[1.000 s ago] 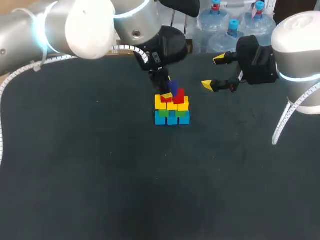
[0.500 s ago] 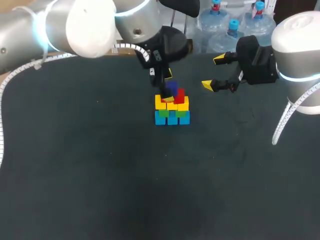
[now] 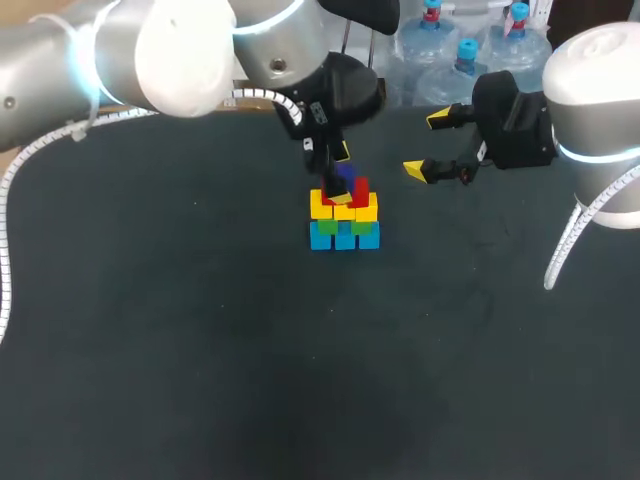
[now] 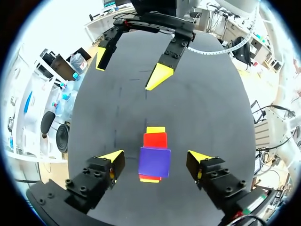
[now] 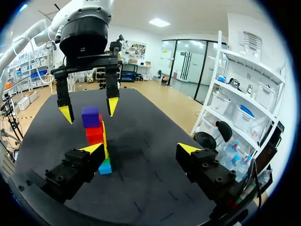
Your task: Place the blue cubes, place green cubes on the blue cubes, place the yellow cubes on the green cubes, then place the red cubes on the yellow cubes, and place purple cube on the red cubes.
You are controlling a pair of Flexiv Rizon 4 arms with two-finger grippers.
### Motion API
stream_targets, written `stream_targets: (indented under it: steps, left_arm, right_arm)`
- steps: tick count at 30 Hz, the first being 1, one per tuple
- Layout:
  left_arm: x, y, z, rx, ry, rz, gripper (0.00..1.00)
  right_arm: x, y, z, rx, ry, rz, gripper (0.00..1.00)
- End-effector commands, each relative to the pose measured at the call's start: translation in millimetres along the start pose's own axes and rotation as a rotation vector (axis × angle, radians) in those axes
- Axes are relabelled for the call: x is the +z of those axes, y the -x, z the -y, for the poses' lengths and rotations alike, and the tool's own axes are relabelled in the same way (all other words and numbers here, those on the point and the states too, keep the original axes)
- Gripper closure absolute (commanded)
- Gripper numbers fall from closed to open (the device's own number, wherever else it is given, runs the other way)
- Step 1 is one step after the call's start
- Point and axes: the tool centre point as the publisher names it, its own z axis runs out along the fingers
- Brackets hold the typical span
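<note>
The cube stack stands mid-table: blue cubes [image 3: 345,238] at the base, then green cubes [image 3: 340,227], yellow cubes [image 3: 345,209] and red cubes [image 3: 359,190], with the purple cube [image 3: 341,178] on top. My left gripper [image 3: 336,162] hangs open just above the stack. In the left wrist view the purple cube [image 4: 154,161] lies between its fingers [image 4: 113,157], which stand apart from it on both sides. My right gripper [image 3: 430,145] hovers open and empty to the right of the stack. From the right wrist view, the purple cube [image 5: 90,117] rests on a red cube [image 5: 95,134] below the left gripper [image 5: 89,109].
The black table top [image 3: 200,350] stretches bare all round the stack. My right gripper [image 4: 129,66] shows ahead of the stack in the left wrist view.
My left gripper has opened off the purple cube, leaving the cube on the red cubes. The right arm has not moved.
</note>
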Motion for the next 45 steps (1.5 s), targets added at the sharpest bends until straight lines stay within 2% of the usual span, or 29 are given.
stream_targets:
  steps: [1,4,6,13,19,26,27,28,29,31,34,45]
  left_arm:
    - [1,0.8,-0.9,0.0,-0.006,-0.002,0.15]
    - [4,-0.7,-1.3,0.0,-0.003,-0.008,0.13]
    - [7,-2.4,-3.3,0.006,0.008,-0.021,0.0]
    - [12,-4.6,-5.1,-0.006,0.006,-0.016,0.08]
    - [13,1.6,-3.5,0.007,0.001,-0.012,0.06]
    - [16,2.1,-5.0,0.014,0.005,-0.018,0.09]
    - [16,1.9,-5.2,0.013,0.006,-0.018,0.12]
    - [16,1.7,-5.5,0.012,0.006,-0.018,0.19]
    - [16,1.6,-5.9,0.011,0.007,-0.019,0.35]
    - [17,0.7,-7.6,0.009,0.008,-0.02,0.51]
    - [17,0.6,-8.1,0.009,0.009,-0.021,0.59]
    - [18,1.1,-10.7,0.009,0.006,-0.021,0.58]
  right_arm:
    - [-1,0,0,0.0,0.001,0.0,0.0]
    - [-1,0,0,0.0,0.001,0.0,0.0]
    - [-1,0,0,0.0,0.001,0.0,0.0]
    - [-1,0,0,0.0,0.001,0.0,0.0]
    - [-1,0,0,0.0,0.001,0.0,0.0]
    - [-1,0,0,0.0,0.001,0.0,0.0]
    - [-1,0,0,0.0,0.001,0.0,0.0]
    - [-1,0,0,0.0,0.001,0.0,0.0]
    - [-1,0,0,0.0,0.001,0.0,0.0]
    - [-1,0,0,0.0,0.001,0.0,0.0]
    - [-1,0,0,0.0,0.001,0.0,0.0]
    - [-1,0,0,0.0,0.001,0.0,0.0]
